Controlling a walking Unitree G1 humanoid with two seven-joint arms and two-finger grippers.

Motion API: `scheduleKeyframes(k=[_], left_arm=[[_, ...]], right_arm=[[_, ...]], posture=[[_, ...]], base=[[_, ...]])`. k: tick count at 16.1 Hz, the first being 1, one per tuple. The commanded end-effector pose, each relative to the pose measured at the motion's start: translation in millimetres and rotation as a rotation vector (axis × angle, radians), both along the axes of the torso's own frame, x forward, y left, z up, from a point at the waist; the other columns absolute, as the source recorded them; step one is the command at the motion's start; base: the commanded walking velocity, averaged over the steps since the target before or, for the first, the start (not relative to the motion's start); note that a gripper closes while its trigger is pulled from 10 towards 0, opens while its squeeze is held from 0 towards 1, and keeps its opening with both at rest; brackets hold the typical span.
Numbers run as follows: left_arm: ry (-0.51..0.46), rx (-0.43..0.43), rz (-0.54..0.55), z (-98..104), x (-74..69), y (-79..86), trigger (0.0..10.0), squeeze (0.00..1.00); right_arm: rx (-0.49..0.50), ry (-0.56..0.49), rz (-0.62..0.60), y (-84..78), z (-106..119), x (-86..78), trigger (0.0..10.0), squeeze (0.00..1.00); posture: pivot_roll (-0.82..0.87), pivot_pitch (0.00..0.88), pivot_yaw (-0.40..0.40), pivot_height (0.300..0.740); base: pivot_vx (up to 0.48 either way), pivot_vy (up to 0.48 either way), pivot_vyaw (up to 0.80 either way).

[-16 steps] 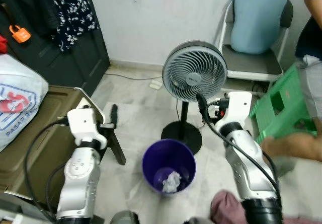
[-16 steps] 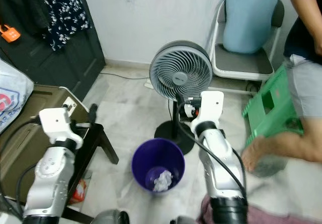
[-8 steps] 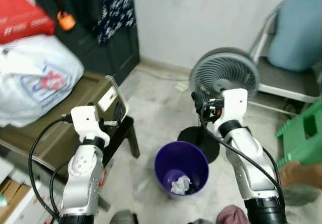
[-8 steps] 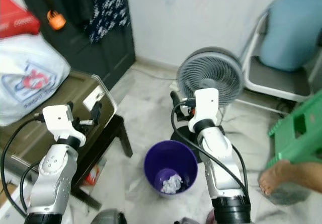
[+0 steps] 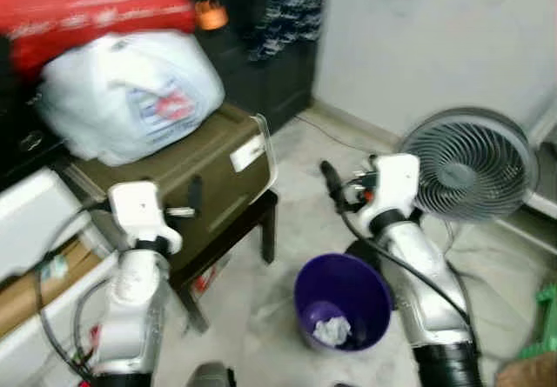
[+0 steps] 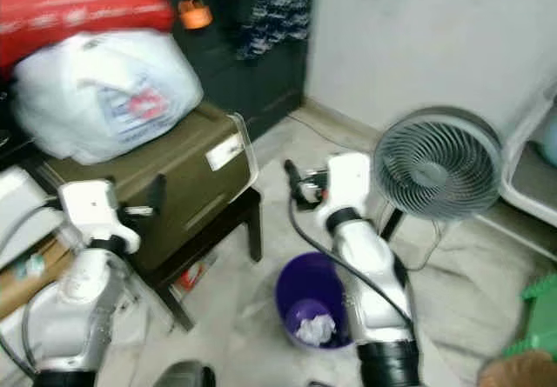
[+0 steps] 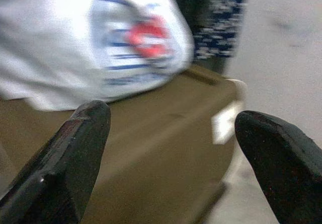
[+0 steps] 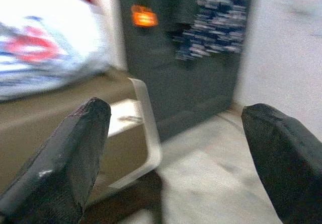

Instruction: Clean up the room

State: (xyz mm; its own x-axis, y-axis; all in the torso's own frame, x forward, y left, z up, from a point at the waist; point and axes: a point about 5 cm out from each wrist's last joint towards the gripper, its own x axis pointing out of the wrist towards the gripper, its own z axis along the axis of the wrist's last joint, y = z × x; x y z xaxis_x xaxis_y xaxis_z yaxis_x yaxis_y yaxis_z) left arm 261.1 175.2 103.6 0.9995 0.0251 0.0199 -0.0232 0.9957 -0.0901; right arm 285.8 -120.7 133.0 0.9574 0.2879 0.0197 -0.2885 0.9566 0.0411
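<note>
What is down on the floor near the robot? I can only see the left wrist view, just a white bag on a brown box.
Observer: A purple bin stands on the floor between the two arms.
Operator: Is anything inside it?
Observer: Yes, a crumpled white paper lies at its bottom.
Operator: What is the other claw doing?
Observer: The right claw is open and empty, held up above the floor, facing a dark cabinet.
Operator: Is there anything else nearby?
Observer: A grey standing fan is just behind the right arm.
</note>
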Motion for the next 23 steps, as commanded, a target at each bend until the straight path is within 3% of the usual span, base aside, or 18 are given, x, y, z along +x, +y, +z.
scheduleKeyframes(k=[1, 16, 19, 22, 23], left_arm=[[-0.008, 0.001, -0.002, 3, 1.2, -2.5, 10.0, 0.0], [-0.008, 0.0, -0.001, 3, 1.3, -2.4, 10.0, 0.0], [0.031, 0.023, 0.009, 1, 5.5, -6.1, 10.0, 0.0], [0.029, 0.021, 0.016, 1, 6.9, -3.2, 10.0, 0.0], [0.028, 0.027, 0.015, 1, 7.1, -3.1, 10.0, 0.0]], right_arm=[[-0.005, -0.006, -0.011, -5.4, 3, 0.2, 10.0, 0.0], [-0.005, -0.006, -0.011, -5.5, 3, 0.1, 10.0, 0.0], [0.017, -0.018, -0.027, -7.3, 7, 6.3, 10.0, 0.0], [0.015, -0.007, -0.11, -15.8, 8, 13.7, 10.0, 0.0], [-0.042, 0.014, -0.178, -21.6, 4, 17.4, 10.0, 0.0]], posture=[[-0.16, 0.0, 0.005, 0.74], [-0.16, 0.0, 0.005, 0.74], [-0.15, 0.0, 0.0, 0.74], [-0.15, 0.0, 0.0, 0.74], [-0.15, 0.0, 0.0, 0.74]], base=[[0.0, 0.0, 0.8], [0.0, 0.0, 0.8], [0.0, 0.0, 0.8], [0.0, 0.0, 0.53], [0.0, 0.0, 0.0]])
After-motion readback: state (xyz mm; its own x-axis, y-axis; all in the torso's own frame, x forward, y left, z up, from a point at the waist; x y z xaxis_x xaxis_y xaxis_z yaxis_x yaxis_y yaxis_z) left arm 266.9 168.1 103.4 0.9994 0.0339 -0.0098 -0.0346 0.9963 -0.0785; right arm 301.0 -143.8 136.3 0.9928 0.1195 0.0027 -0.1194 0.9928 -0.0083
